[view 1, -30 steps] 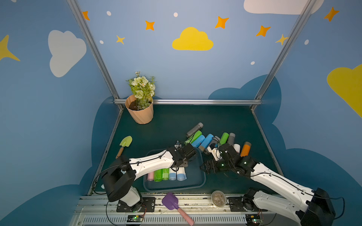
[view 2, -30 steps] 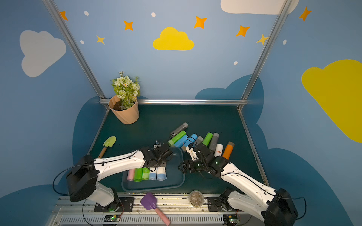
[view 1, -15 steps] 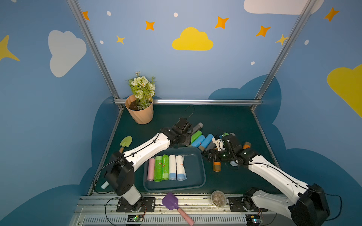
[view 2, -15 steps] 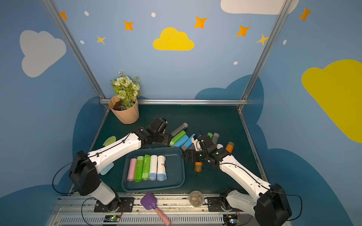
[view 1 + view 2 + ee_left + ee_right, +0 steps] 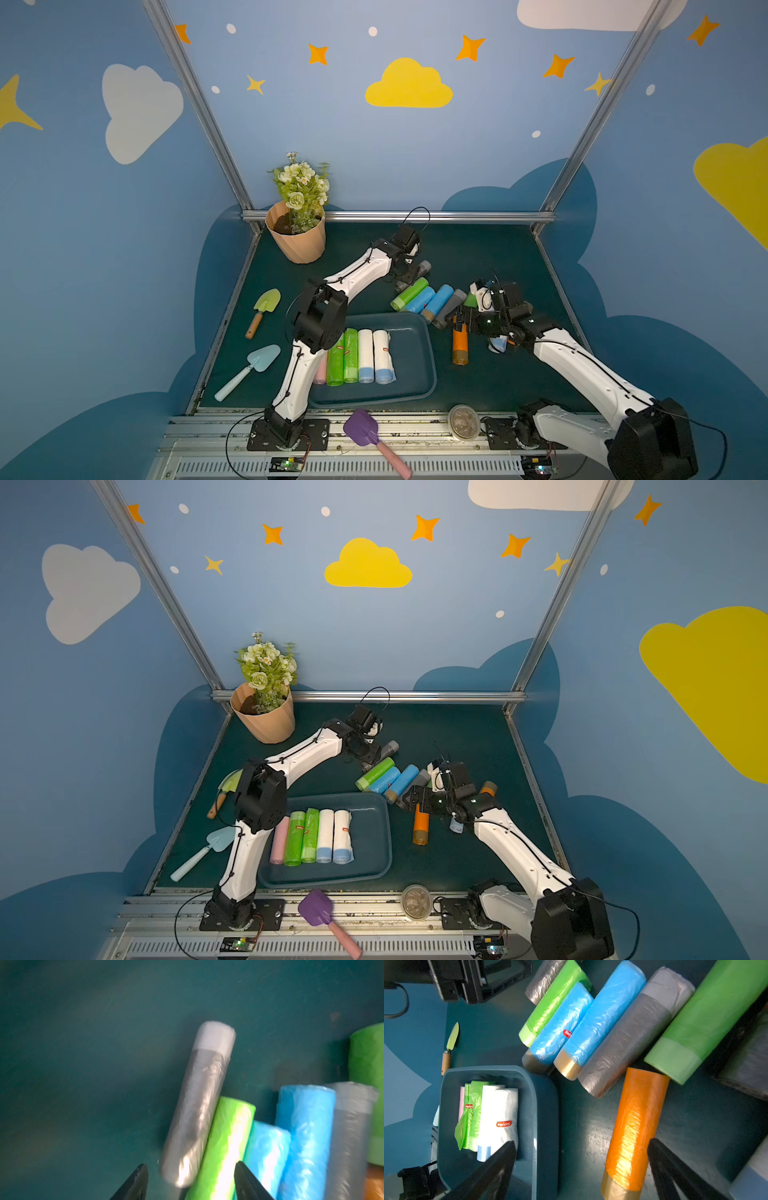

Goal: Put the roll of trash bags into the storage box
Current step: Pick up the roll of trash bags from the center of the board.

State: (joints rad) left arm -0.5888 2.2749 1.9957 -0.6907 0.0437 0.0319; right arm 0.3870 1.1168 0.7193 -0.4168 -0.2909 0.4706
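Right now the storage box (image 5: 415, 332) sits on the dark green worktop (image 5: 478, 249) toward 6 o'clock. Five rolls lie side by side in its 9 o'clock half: a pink roll (image 5: 321, 371), two green rolls (image 5: 336, 361) and two white rolls (image 5: 365, 353) with pale blue ends.

Outside the box, at its 1 o'clock, loose rolls lie in a row, touching one another: a grey roll (image 5: 199, 1105), a lime roll (image 5: 409, 294), two blue rolls (image 5: 438, 299) and a second grey roll (image 5: 451, 307). The left pincer (image 5: 190, 1167) hovers over the 11 o'clock end of that row. Its jaws stand apart, released, either side of the near end of the grey roll without pinching it, and one tip is above the lime roll.

The orange roll (image 5: 635, 1126) lies flat on the worktop at 3 o'clock of the box, apart from its rim, running from 12 to 6. The right pincer (image 5: 581, 1142) hangs over it with jaws spread wide, released. The roll lies between them, closer to one finger, and I cannot tell whether that finger touches it.

A peach flowerpot (image 5: 297, 241) stands in the 11 o'clock corner. A green trowel (image 5: 266, 303) and a pale blue trowel (image 5: 253, 368) lie at 9 o'clock of the box.
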